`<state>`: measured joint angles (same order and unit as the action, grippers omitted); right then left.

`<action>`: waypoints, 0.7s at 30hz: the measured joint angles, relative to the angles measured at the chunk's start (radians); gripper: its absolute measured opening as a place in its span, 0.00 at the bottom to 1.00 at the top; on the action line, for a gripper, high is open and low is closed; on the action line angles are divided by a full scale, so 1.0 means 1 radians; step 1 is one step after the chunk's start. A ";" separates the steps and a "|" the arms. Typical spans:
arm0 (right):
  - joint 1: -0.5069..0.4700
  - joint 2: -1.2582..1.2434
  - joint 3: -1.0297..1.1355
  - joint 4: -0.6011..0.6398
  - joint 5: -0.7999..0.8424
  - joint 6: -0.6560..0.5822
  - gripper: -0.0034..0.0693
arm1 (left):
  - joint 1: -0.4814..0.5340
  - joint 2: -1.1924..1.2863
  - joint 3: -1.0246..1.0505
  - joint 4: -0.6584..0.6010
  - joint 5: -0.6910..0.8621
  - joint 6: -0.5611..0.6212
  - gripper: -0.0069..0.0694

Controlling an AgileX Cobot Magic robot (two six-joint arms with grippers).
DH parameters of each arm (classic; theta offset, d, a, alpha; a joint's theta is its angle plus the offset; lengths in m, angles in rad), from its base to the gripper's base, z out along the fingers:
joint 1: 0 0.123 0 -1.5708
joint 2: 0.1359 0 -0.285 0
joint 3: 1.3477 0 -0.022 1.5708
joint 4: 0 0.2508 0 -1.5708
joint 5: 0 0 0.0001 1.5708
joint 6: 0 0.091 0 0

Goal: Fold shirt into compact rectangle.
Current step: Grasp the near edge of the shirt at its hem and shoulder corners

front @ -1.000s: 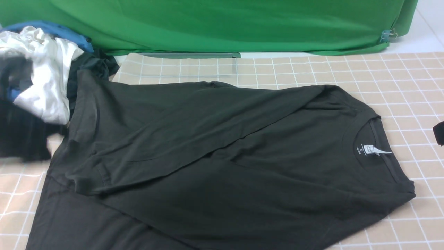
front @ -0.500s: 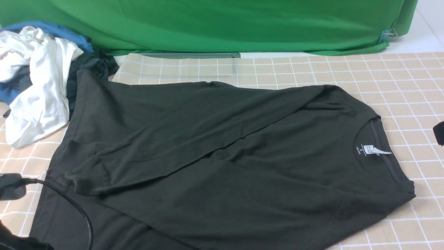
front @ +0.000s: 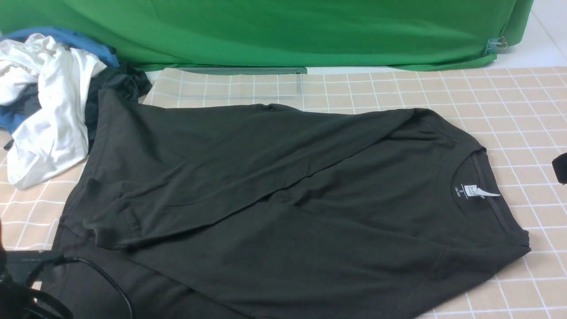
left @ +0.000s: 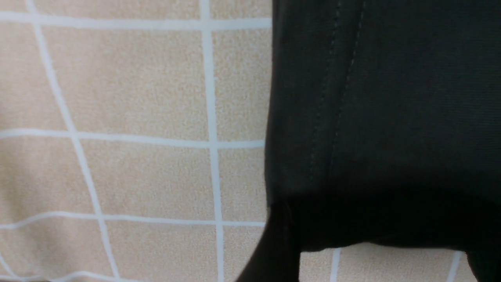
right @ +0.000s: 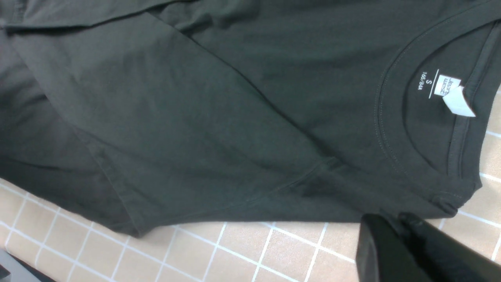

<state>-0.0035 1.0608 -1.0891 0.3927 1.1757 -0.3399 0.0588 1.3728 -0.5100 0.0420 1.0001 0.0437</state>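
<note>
The black long-sleeved shirt (front: pixel 283 195) lies flat on the checked cloth. Its collar and white neck tag (front: pixel 480 191) point right, and one sleeve is folded across the body. My left gripper (left: pixel 377 254) hovers low over the shirt's stitched hem (left: pixel 313 117) at the near left corner. Its fingers stand wide apart with checked cloth showing between them and nothing in them. My right gripper (right: pixel 391 221) is shut and empty, just off the shoulder edge below the collar (right: pixel 391 117). In the front view it shows only as a dark tip (front: pixel 560 168) at the right edge.
A heap of white, blue and dark garments (front: pixel 48 102) lies at the far left, touching the shirt's far corner. A green backdrop (front: pixel 283 31) hangs along the back. The left arm's cable (front: pixel 110 283) loops over the shirt's near left part.
My left arm has swung from beside the clothes heap down to the shirt's near left corner. The shirt and the right gripper have not moved.
</note>
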 joint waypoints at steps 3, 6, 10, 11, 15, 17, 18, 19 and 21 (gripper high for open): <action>0.000 0.000 0.000 0.000 0.000 -0.001 0.17 | 0.000 0.040 0.000 0.000 -0.001 0.008 0.81; 0.000 0.000 0.000 0.001 -0.002 -0.001 0.17 | 0.000 0.065 0.000 -0.016 0.000 0.034 0.77; 0.000 0.000 0.000 0.023 -0.003 -0.005 0.17 | 0.001 0.090 -0.007 -0.042 0.006 0.099 0.67; 0.000 0.000 0.000 0.030 -0.003 -0.005 0.17 | 0.001 0.095 -0.011 -0.042 0.008 0.111 0.64; 0.000 0.000 0.000 0.048 -0.003 -0.014 0.17 | 0.001 0.111 -0.018 -0.036 0.018 0.132 0.43; 0.000 0.000 0.000 0.052 -0.003 -0.023 0.17 | 0.001 0.115 -0.023 -0.053 0.018 0.139 0.33; 0.000 0.000 0.000 0.053 -0.003 -0.028 0.17 | 0.001 0.117 -0.025 -0.058 0.018 0.139 0.25; 0.000 0.000 0.000 0.053 -0.003 -0.030 0.17 | 0.001 0.120 -0.032 -0.062 0.018 0.138 0.18; 0.000 0.000 0.000 0.053 -0.003 -0.030 0.18 | 0.001 0.123 -0.054 -0.077 0.017 0.130 0.13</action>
<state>-0.0035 1.0608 -1.0891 0.4458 1.1729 -0.3701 0.0597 1.4953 -0.5642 -0.0348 1.0170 0.1741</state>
